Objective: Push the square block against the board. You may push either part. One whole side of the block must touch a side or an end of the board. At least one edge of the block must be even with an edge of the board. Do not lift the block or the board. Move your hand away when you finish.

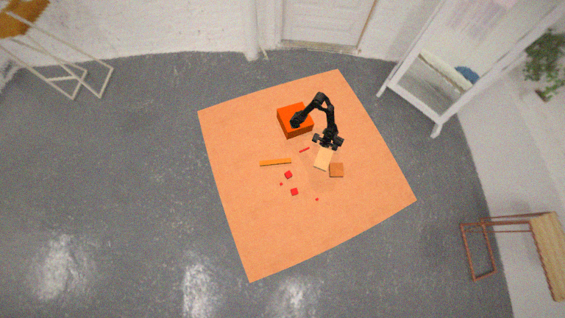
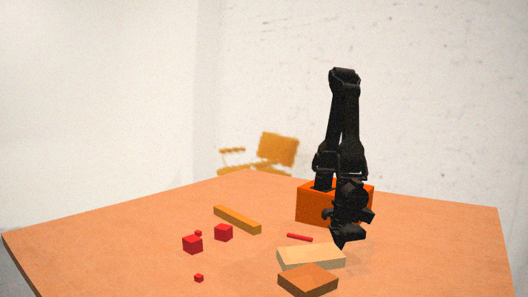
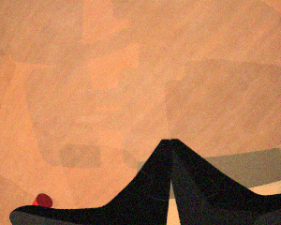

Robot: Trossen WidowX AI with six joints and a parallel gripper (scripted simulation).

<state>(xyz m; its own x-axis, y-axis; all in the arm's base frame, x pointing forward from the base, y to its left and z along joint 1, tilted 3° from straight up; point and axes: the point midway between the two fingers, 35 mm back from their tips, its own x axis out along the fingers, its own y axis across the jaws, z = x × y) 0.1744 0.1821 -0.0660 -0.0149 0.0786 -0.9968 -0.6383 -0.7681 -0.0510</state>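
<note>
The board [image 1: 323, 158] [image 2: 310, 254] is a pale tan plank lying flat on the orange mat [image 1: 258, 214]. The square block [image 1: 336, 169] [image 2: 307, 278] is darker orange-brown. It lies at the board's near end, close to one corner and turned at an angle to it. My gripper [image 1: 327, 146] [image 2: 339, 244] [image 3: 170, 146] is shut and empty. It points down with its tips low at the board's far end. In the wrist view a strip of the board [image 3: 273, 186] shows at the lower right behind the fingers.
The arm stands on an orange box [image 1: 286, 115] [image 2: 309, 205] behind the board. A long orange bar [image 1: 274, 161] [image 2: 236, 218], a thin red stick [image 1: 304, 149] [image 2: 299, 236] and several small red cubes [image 1: 293, 191] [image 2: 192, 244] lie to the left.
</note>
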